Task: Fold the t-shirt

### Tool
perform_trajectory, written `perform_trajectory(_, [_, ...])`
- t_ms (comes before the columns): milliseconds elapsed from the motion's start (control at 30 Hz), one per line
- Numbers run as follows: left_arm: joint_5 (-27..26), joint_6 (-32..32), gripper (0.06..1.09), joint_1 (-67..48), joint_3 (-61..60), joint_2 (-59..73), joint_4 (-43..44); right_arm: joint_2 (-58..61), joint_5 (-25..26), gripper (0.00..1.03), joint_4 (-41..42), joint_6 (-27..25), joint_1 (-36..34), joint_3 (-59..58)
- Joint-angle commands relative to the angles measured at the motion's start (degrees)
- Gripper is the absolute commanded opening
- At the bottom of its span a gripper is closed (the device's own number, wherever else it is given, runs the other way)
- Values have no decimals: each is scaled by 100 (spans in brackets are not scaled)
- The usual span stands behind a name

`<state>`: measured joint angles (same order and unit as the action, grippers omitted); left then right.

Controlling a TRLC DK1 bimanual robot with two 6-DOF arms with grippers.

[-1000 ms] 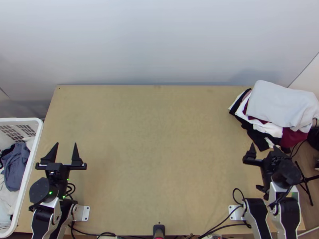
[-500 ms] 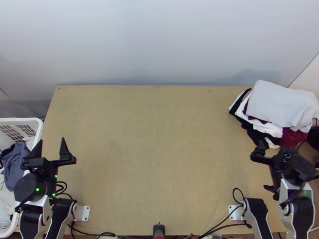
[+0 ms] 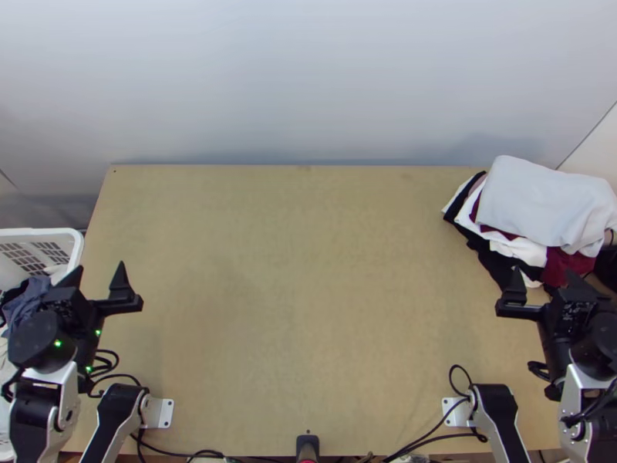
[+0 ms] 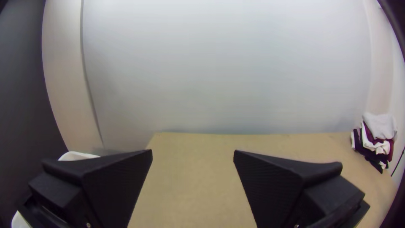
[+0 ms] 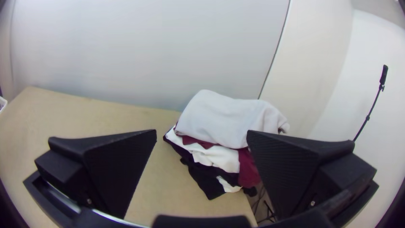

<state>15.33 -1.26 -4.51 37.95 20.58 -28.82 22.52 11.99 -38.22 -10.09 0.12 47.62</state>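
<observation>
The light wooden bench is the biggest thing here; a white basket stands beside its left edge with bunched clothes inside; a pile of clothes lies at the far right corner, a folded pale grey cloth uppermost; which piece is the t-shirt I cannot tell; the left tool, near the basket, and right tool, near the pile, both have fingers spread wide.

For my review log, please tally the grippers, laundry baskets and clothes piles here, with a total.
Grippers: 2, the left gripper and the right gripper
Laundry basket: 1
Clothes pile: 1
Total: 4
</observation>
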Motion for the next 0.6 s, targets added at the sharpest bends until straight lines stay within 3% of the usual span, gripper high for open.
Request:
perform_trajectory(0, [-22, 258, 100, 320, 476, 737, 17, 402, -4, 99, 69, -20, 41, 433])
perform_trajectory(333, [-57, 618, 99, 2033, 845, 1809, 570, 1246, 93, 99, -142, 244, -21, 1303])
perform_trajectory(467, [-294, 1470, 99, 3053, 872, 2433, 887, 1931, 84, 99, -863, 332, 146, 1988])
perform_trajectory(567, [-962, 2226, 99, 4081, 995, 2961, 931, 2292, -162, 99, -1206, 341, 93, 2551])
